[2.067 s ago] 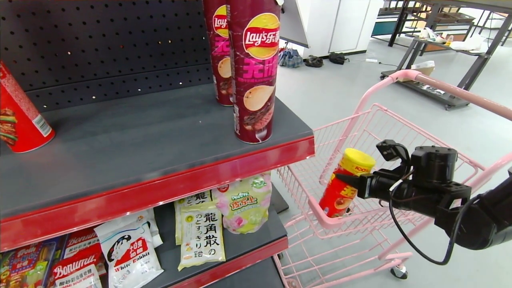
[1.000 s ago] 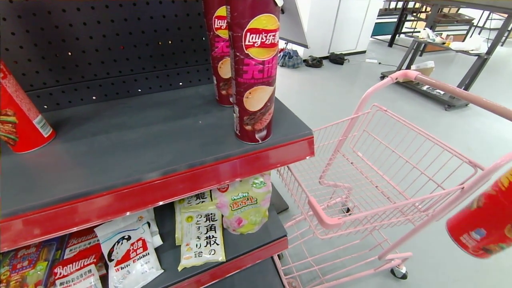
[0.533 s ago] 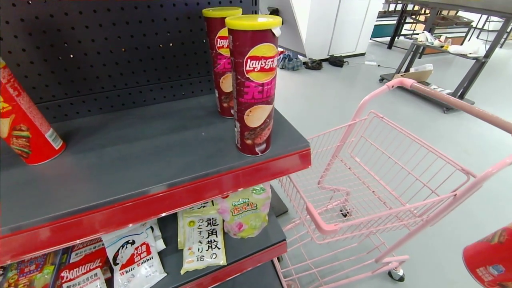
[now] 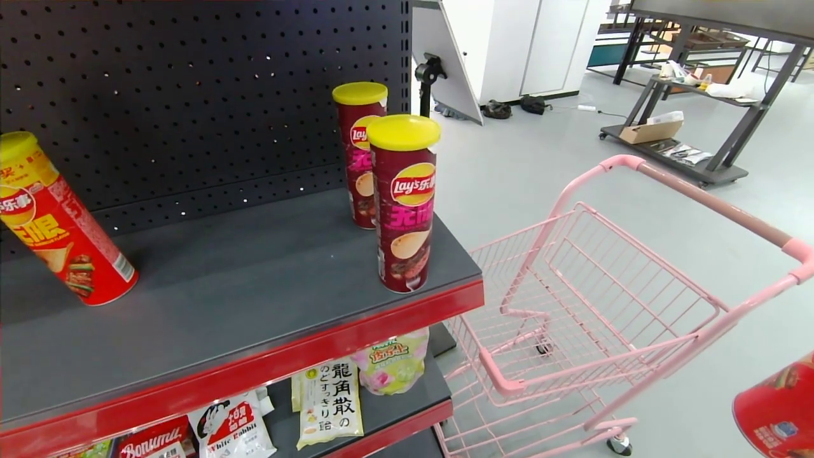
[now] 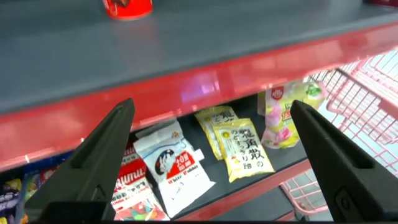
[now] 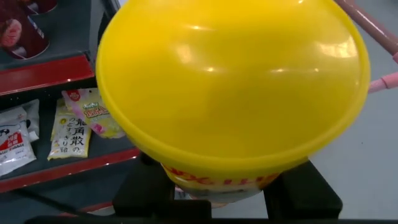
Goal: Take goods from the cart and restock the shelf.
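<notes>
A red chip can with a yellow lid shows at the head view's lower right corner, to the right of the pink cart and outside it. My right gripper is shut on this can just below the lid. The cart's basket holds nothing. On the grey upper shelf two maroon chip cans stand near the right end and another red can stands at the far left. My left gripper is open and holds nothing, in front of the shelf's red front edge.
Snack packets lie on the lower shelf under the red edge. A pegboard backs the shelf. A wide stretch of the upper shelf between the red can and the maroon cans is bare. Grey floor and metal racks lie beyond the cart.
My right gripper has lifted the red can out of the cart and drawn it off to the lower right. The head camera has shifted, so shelf and cart sit lower in the picture.
</notes>
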Controlling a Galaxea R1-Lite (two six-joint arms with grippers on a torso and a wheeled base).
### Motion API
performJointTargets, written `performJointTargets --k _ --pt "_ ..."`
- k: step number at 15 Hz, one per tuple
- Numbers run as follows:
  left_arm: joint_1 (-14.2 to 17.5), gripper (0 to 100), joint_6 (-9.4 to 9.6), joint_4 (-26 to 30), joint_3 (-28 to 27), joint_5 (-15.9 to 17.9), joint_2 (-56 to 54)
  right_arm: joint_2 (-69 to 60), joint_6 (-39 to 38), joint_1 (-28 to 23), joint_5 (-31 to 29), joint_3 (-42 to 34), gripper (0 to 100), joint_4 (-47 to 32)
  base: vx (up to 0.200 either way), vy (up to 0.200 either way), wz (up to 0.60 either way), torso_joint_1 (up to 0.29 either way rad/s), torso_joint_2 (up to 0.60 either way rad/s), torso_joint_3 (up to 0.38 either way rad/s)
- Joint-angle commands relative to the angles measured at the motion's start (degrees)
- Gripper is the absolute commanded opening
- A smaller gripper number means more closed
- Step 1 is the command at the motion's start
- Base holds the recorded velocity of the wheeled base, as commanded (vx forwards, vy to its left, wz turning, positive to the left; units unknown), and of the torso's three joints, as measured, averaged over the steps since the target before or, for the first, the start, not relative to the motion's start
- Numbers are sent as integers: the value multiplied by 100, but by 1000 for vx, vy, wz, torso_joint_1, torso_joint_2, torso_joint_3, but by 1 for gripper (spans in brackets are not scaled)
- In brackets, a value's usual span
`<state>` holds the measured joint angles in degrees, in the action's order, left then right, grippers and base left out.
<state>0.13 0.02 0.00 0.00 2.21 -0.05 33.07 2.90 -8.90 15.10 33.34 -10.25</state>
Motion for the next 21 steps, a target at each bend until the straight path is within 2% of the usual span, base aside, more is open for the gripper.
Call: performJointTargets --k 1,9,18,21 --pt "4 100 -2 0 0 -1 5 120 44 11 1 6 0 -3 0 0 0 207 -520 -325" --pt "-5 100 -2 0 0 -1 5 358 105 -15 -78 -12 0 41 0 0 0 167 -399 -245" --pt "4 100 -2 0 0 -1 5 59 141 -7 -139 -460 0 58 0 0 600 13 -22 -14" --pt "4 100 6 0 0 -1 5 -635 97 -7 -122 -864 0 58 0 0 0 0 0 0"
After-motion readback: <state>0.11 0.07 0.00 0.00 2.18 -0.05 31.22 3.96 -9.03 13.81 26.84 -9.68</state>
